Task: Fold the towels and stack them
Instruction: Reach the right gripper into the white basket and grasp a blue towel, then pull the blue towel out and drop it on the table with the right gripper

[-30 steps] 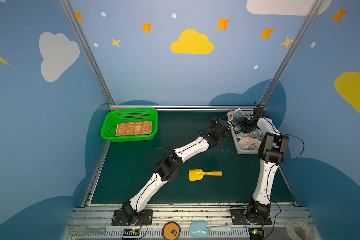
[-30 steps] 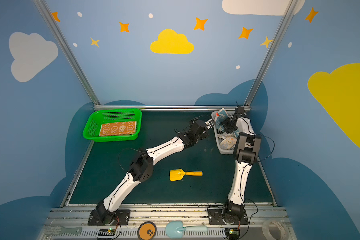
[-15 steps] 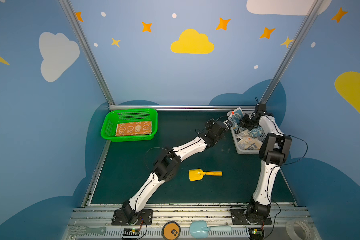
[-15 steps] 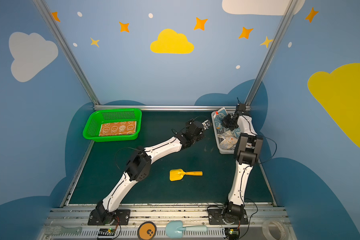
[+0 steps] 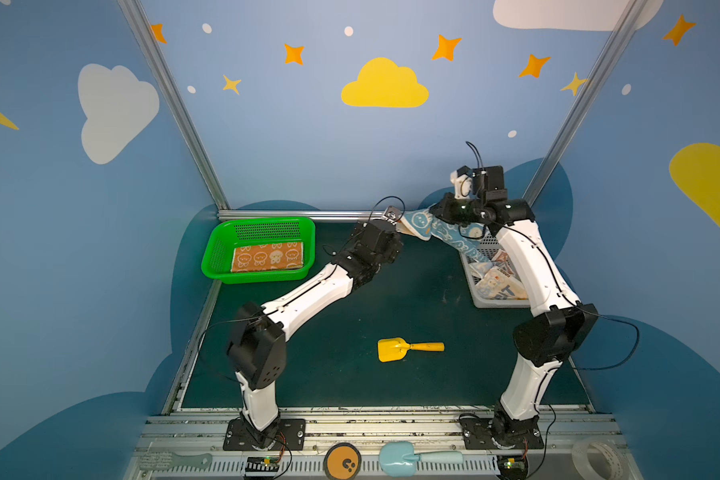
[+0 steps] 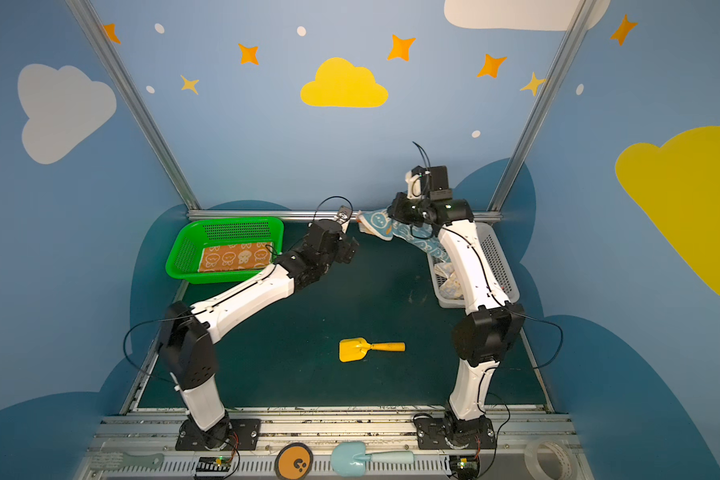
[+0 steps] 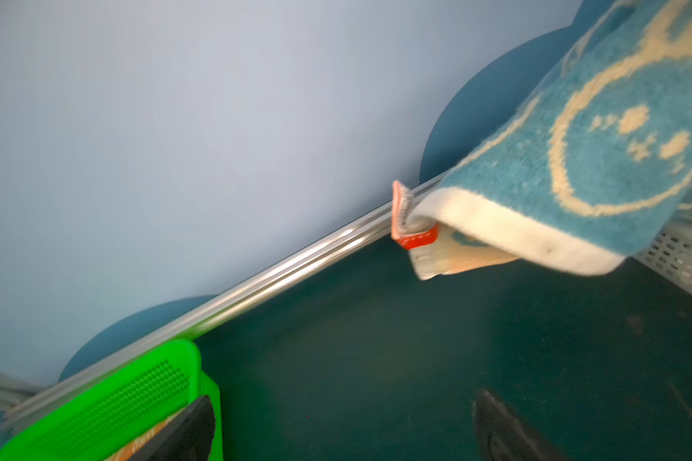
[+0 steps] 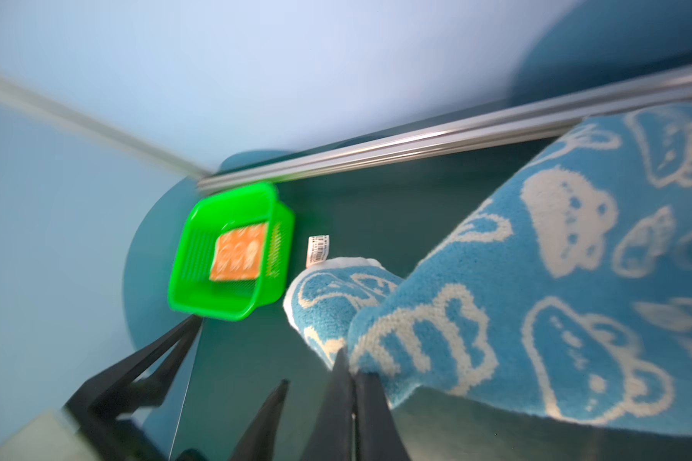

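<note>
Blue towel point(image 5: 443, 233) — your right claw point(image 8: 350, 366) pinches it, trailing down to the white basket point(image 5: 484, 302) (left claw point(image 7: 342, 399) spread, empty).

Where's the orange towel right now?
In both top views, the orange towel lies flat inside the green basket at the table's far-left corner, beside the back rail.

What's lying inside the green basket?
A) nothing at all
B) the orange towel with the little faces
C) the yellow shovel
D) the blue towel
B: in both top views the orange towel lies flat on the bottom of the green basket, its white cartoon faces showing.
</note>
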### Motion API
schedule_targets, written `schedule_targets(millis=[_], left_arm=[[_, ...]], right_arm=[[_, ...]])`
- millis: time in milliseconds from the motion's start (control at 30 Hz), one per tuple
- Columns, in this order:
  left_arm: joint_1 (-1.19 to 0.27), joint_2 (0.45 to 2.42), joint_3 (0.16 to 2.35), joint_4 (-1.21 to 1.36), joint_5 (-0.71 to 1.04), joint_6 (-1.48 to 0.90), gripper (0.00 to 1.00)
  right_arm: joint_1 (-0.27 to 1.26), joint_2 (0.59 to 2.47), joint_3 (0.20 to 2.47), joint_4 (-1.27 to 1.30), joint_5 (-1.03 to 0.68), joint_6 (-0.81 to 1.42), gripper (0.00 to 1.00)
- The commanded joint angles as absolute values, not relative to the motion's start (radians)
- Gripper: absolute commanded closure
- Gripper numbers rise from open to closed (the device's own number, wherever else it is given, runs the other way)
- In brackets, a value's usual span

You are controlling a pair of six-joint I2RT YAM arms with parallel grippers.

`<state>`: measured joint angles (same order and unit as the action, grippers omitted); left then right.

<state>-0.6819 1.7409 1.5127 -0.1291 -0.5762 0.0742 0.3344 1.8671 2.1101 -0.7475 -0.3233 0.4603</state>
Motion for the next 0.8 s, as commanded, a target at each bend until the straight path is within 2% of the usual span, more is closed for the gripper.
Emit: schedule_targets(millis=[0,200,300,467,633,767], left_arm=[[-0.647,1.631,1.365,-0.117,-0.577,-0.052,0.00],[-0.558,1.454,1.196,-0.121,-0.603,-0.122,0.00],[-0.548,1.414,1.149,-0.090,-0.624,-0.145,0.00],[-0.516,1.424,1.114,-0.084,-0.582,-0.220,0.00],[-0.511,1.457,1.087,-0.079,-0.560,-0.251,0.00],[-0.512,1.445,1.062,-0.078,-0.554,-0.274,0.00]], right_arm=[[0.415,1.842,2.149,-0.749,-0.249,0.417,1.00],[0.504,1.980,2.289,-0.799,-0.269,0.406,1.00],[0.531,2.044,2.273,-0.800,-0.276,0.392,1.00],[0.547,2.141,2.152,-0.718,-0.350,0.429,1.00],[0.574,2.266,2.172,-0.720,-0.412,0.460,1.00],[0.601,2.282,2.232,-0.762,-0.415,0.442,1.00]])
